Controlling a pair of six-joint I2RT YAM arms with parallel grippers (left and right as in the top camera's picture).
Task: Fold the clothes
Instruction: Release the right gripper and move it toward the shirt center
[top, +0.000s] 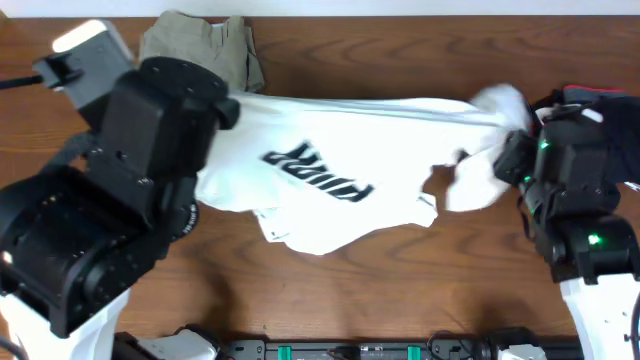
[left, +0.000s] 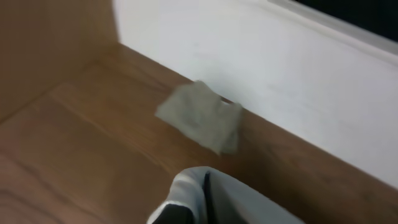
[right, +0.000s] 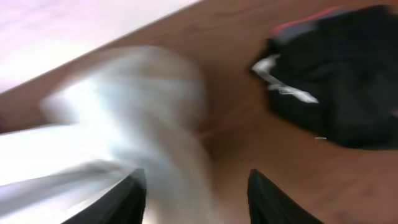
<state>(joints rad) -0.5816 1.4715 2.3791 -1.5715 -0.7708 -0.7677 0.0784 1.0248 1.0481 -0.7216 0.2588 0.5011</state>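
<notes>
Brown wood table (top: 400, 50) under the T-shirt (top: 400, 135), pale wall (left: 249, 62) beyond; I can't read its black print (top: 320, 170). Left gripper (top: 228, 112) clamps it, right gripper (right: 198, 186) parted.

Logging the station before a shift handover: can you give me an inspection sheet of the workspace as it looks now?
Surface: brown wooden table.
Job's things: large white cotton T-shirt with black print, spanning from arm to arm; khaki-beige trousers crumpled at the far edge; black fabric bundle at the right edge.
Clutter: nothing seen.
Grippers: left gripper shut on the T-shirt; right gripper open, white fabric beside its fingers.
Cables: black cable at the left edge.
Surroundings: white wall behind the table.
</notes>
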